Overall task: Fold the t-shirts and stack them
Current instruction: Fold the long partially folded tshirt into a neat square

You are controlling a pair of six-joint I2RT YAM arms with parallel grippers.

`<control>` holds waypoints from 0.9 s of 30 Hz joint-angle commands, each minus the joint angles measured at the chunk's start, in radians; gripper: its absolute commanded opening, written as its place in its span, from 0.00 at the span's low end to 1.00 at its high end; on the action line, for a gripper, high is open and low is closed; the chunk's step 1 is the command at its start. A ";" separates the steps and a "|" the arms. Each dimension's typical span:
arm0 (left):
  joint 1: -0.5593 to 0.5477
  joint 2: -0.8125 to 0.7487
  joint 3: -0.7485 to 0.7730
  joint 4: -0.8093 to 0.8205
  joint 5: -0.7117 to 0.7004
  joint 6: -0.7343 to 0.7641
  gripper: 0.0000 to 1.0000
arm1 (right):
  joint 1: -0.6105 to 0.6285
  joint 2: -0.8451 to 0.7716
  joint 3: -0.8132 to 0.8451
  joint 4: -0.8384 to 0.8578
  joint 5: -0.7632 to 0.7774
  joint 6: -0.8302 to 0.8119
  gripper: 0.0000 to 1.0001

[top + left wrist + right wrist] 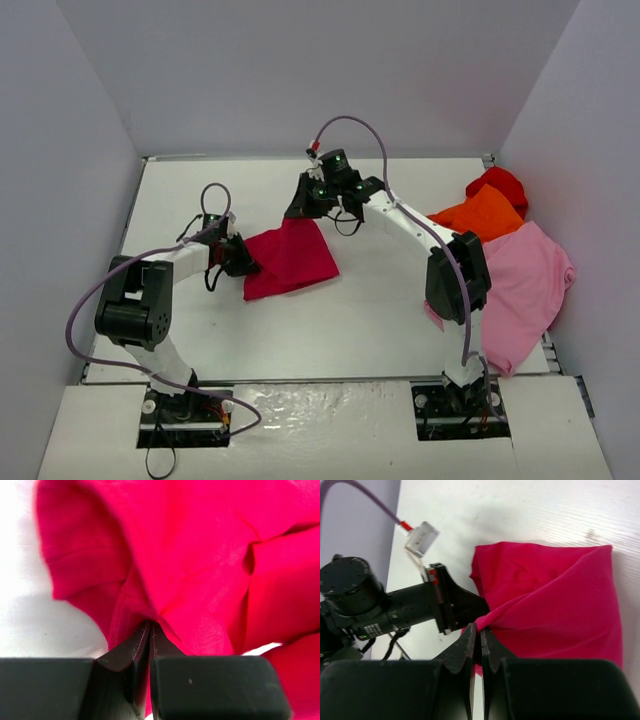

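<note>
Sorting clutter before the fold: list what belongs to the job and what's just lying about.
Job: crimson shirt, held by left tool and right tool; orange shirt; pink shirt; red shirt.
Not part of it: table; purple cable.

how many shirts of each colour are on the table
crimson shirt: 1
orange shirt: 1
pink shirt: 1
red shirt: 1
total: 4
</note>
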 commanded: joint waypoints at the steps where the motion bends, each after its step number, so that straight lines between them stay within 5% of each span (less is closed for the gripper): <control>1: 0.000 -0.006 0.016 0.022 -0.006 0.009 0.01 | 0.069 0.045 0.164 0.027 -0.055 0.030 0.00; 19: 0.003 -0.002 0.020 0.034 -0.005 0.025 0.00 | 0.209 0.205 0.328 -0.062 -0.064 0.030 0.01; 23: 0.001 -0.004 0.025 0.030 -0.002 0.031 0.00 | 0.212 0.194 0.344 -0.166 0.171 -0.070 0.42; 27: 0.003 -0.003 0.023 0.033 0.004 0.031 0.00 | 0.211 0.178 0.336 -0.190 0.358 -0.132 0.69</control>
